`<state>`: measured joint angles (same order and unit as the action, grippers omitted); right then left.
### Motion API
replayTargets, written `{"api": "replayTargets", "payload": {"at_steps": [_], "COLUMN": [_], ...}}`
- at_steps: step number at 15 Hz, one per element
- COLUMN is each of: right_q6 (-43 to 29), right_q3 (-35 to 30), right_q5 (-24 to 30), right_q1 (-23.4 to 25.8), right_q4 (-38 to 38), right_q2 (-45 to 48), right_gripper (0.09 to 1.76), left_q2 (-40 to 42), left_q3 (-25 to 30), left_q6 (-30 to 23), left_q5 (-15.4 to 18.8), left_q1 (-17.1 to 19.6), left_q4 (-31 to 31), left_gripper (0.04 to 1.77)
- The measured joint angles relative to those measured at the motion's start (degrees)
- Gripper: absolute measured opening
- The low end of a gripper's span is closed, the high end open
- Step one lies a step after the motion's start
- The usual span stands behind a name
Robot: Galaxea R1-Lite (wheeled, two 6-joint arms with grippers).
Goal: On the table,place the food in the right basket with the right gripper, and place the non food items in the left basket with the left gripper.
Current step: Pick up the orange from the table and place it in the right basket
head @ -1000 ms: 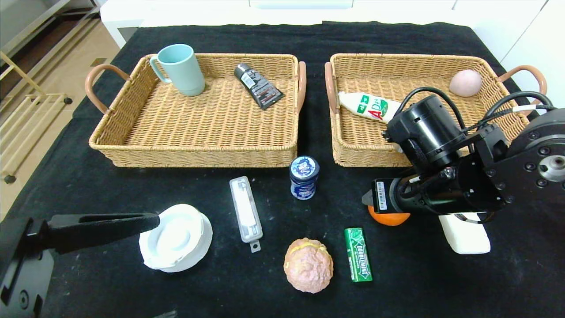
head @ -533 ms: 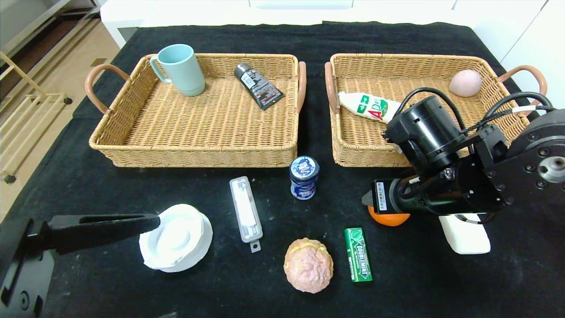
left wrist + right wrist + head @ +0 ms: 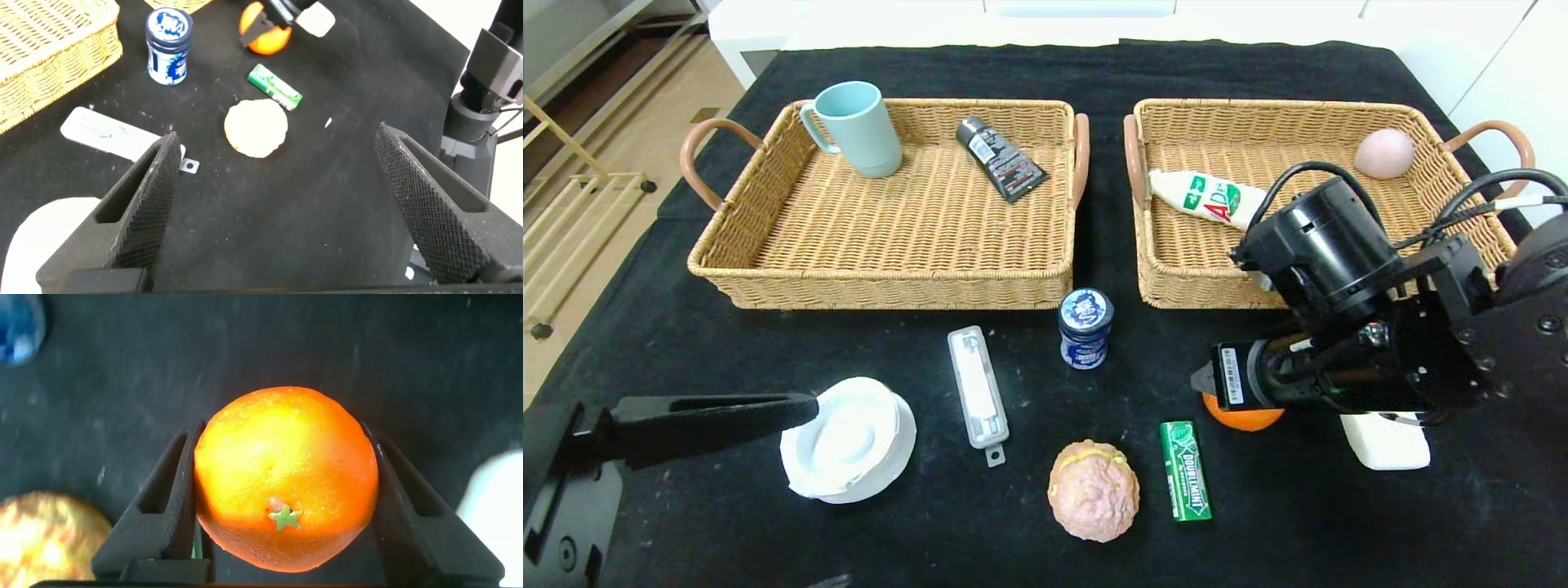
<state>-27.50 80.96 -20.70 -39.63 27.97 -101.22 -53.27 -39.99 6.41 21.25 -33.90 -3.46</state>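
My right gripper [image 3: 282, 490] is shut on the orange [image 3: 286, 478], one finger on each side; in the head view the orange [image 3: 1243, 418] shows under the arm, just before the right basket [image 3: 1176, 290]. The white soap-like block [image 3: 1387, 441] lies right beside it. The green gum pack [image 3: 1185, 470], the pinkish bun [image 3: 1093, 490], the blue jar [image 3: 1085, 327], the white case [image 3: 978, 394] and the white dish [image 3: 848, 438] lie on the black table [image 3: 686, 343]. My left gripper [image 3: 278, 155] is open and empty, low at front left, its fingertip [image 3: 805, 407] by the dish.
The left basket [image 3: 882, 286] holds a teal mug [image 3: 856, 128] and a black tube [image 3: 1001, 158]. The right basket holds a white bottle [image 3: 1205, 196] and a pale pink ball [image 3: 1384, 153]. The table's left edge drops to the floor.
My right arm has shifted slightly toward the front of the table, and the orange has moved with it. The left arm and the other things have not moved.
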Motion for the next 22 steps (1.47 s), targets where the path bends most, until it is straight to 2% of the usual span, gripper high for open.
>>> {"api": "replayTargets", "payload": {"at_steps": [5,9,14,16,18,22], "right_q6": [1.6,5.6,6.7,9.5,10.2,12.7], "right_q3": [-1.8,-0.3,6.5,9.2,11.6,17.9], "right_q5": [0.0,-0.2,-3.0,-3.2,-3.1,-2.6], "right_q1": [-0.9,-0.1,2.3,4.4,6.2,9.8], "right_q4": [0.0,-0.4,-0.4,-0.5,-0.6,-0.6], "right_q2": [5.4,7.6,8.1,7.9,7.4,4.6], "right_gripper": [1.23,1.23,1.23,1.23,1.23,1.22], "left_q2": [-0.4,-0.6,-0.6,-0.6,-0.6,-0.5], "left_q3": [0.0,0.1,0.1,0.1,0.0,0.0], "left_q6": [0.0,-0.1,-0.1,-0.1,-0.1,0.0], "left_q5": [0.0,-0.1,-0.1,-0.1,-0.1,-0.1], "left_q1": [0.0,0.0,0.1,0.1,0.1,0.1], "left_q4": [0.2,0.3,0.2,5.4,0.6,0.0], "left_gripper": [1.72,1.72,1.72,1.72,1.72,1.72]}}
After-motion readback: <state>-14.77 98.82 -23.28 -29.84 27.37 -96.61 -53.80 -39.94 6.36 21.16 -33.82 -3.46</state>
